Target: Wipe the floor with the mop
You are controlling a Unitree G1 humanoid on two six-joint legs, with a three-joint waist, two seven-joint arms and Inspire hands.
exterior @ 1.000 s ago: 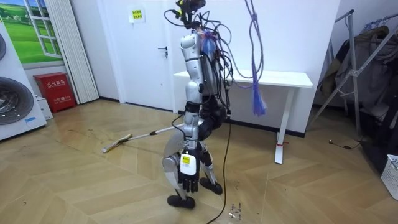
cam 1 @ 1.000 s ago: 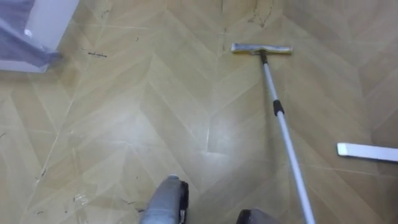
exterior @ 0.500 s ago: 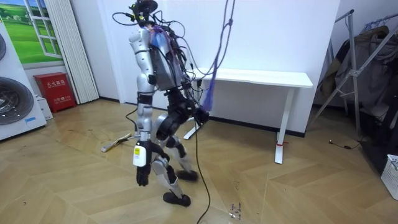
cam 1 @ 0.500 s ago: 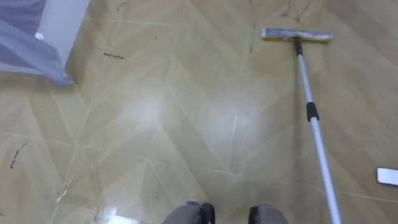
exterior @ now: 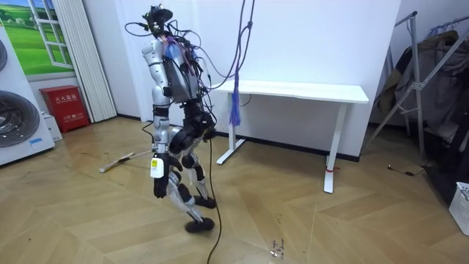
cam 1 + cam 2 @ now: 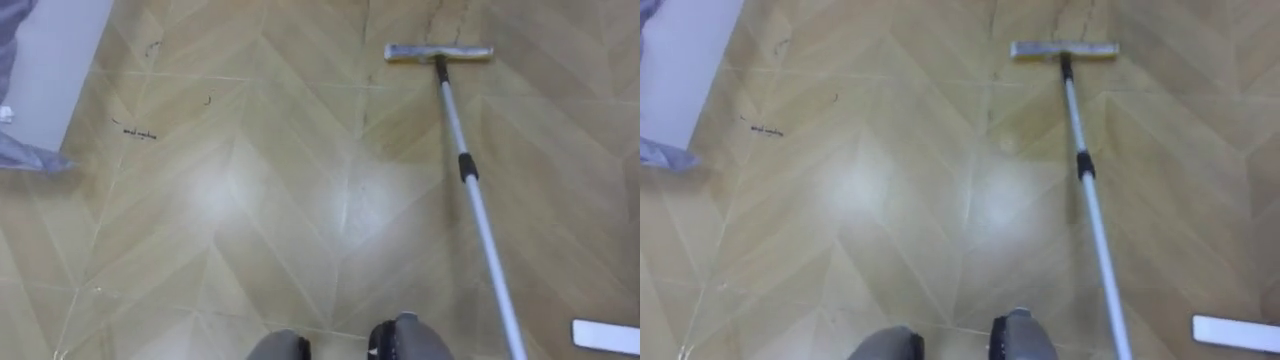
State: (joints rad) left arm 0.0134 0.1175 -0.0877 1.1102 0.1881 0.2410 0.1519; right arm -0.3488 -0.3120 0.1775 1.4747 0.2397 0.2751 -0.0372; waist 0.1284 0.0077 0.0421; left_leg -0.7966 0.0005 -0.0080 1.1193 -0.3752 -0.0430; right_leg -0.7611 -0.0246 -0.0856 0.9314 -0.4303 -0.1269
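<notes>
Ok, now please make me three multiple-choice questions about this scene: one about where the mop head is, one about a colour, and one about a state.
1. In the eye views, where is the mop head?
A) upper right
B) lower left
C) bottom centre

2. What colour is the collar on the mop pole?
A) red
B) black
C) green

3. How does the mop head sit?
A) flat on the floor
B) lifted in the air
C) leaning on a wall

Answers:
1 A: the head lies at the far end of the pole, in the upper right.
2 B: the collar is a dark black band on the pale pole.
3 A: the head's whole length rests on the wooden boards.
</notes>
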